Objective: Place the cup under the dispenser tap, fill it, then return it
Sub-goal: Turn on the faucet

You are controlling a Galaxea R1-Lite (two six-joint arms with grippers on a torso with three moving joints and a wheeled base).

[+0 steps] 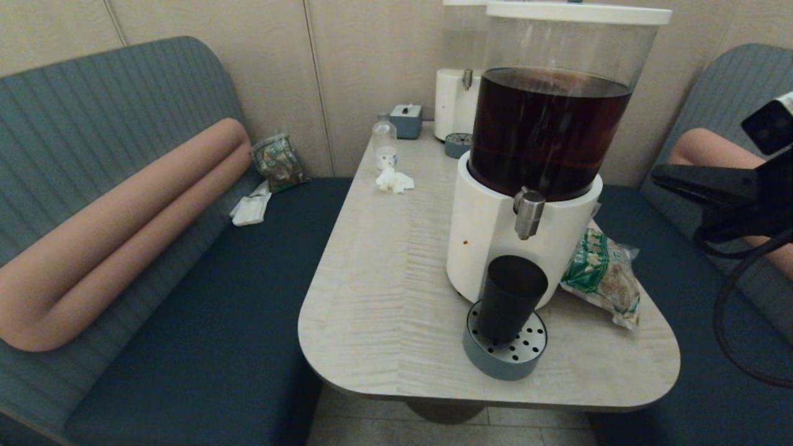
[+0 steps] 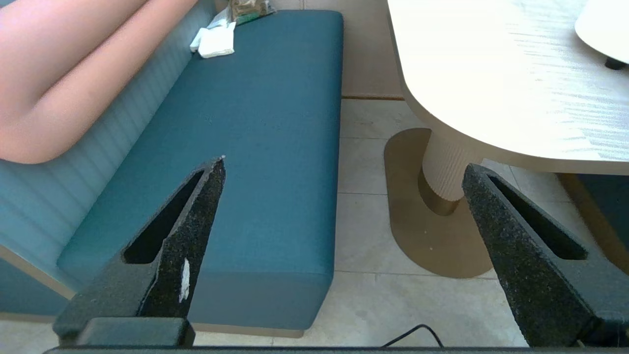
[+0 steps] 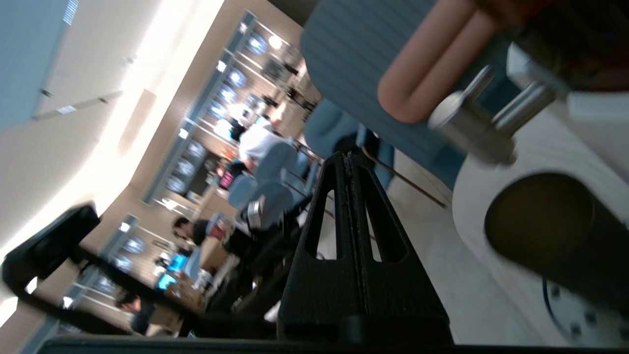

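The cup [image 1: 511, 299] stands on the drip tray [image 1: 505, 356] below the dispenser tap [image 1: 528, 212] at the desk's [image 1: 372, 297] near edge. The right tool [image 3: 350, 160], fingers together, hangs off the right edge; the left tool [image 2: 344, 167] is spread apart.

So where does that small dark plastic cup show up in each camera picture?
Head view: the small dark translucent plastic cup stands on the perforated drip tray, below the brushed-steel tap.
Left wrist view: not in it.
Right wrist view: its open mouth shows near the same tap.
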